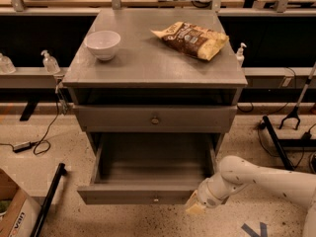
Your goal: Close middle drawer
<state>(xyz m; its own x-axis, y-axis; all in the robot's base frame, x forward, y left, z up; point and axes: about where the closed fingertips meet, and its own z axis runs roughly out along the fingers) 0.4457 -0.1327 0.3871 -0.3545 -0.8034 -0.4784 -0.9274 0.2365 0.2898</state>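
The grey cabinet [148, 63] stands in the middle of the view. Its middle drawer [148, 194] is pulled far out, showing a deep, bare box and a low wide front with a small brass knob [156, 199]. The taller drawer above it [155, 118] stands slightly out from the cabinet. My gripper [195, 209] is at the end of the white arm [266, 179], which comes in from the right. It sits low, right at the right end of the middle drawer's front, just in front of it. Whether it touches the front I cannot tell.
A white bowl [102, 44] and a chip bag [192, 39] lie on the cabinet top. A cardboard box [12, 214] and a black pole [49, 201] are on the floor at the left. Black stand legs [284, 142] and cables lie at the right. A shelf with pump bottles [50, 62] runs behind.
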